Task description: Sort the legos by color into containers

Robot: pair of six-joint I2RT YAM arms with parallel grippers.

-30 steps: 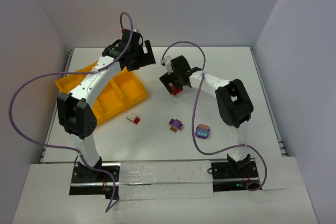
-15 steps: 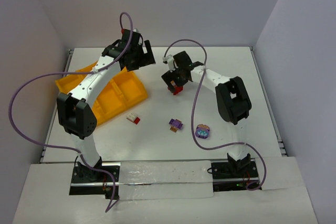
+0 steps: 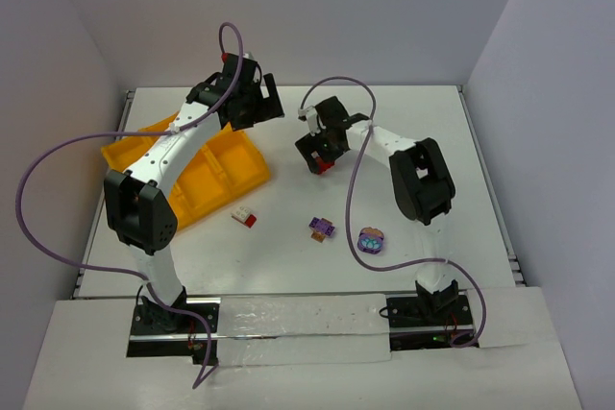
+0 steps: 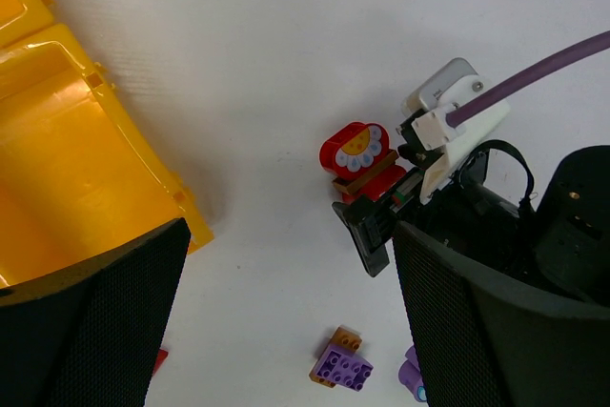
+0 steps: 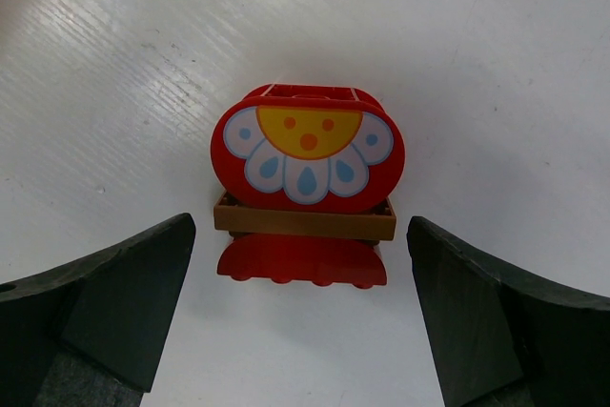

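Lego sits between right fingers, seemingly untouched.

Red flower lego centre; yellow tray left; purple lego below

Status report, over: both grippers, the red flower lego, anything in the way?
Right gripper open around red flower lego, not closed. Left gripper open, empty, above table by tray. Lego lies on table, nothing beside it.

Plenty of bare table far and right. The right gripper straddles the red flower lego, jaws wide, and the yellow tray hogs the left.
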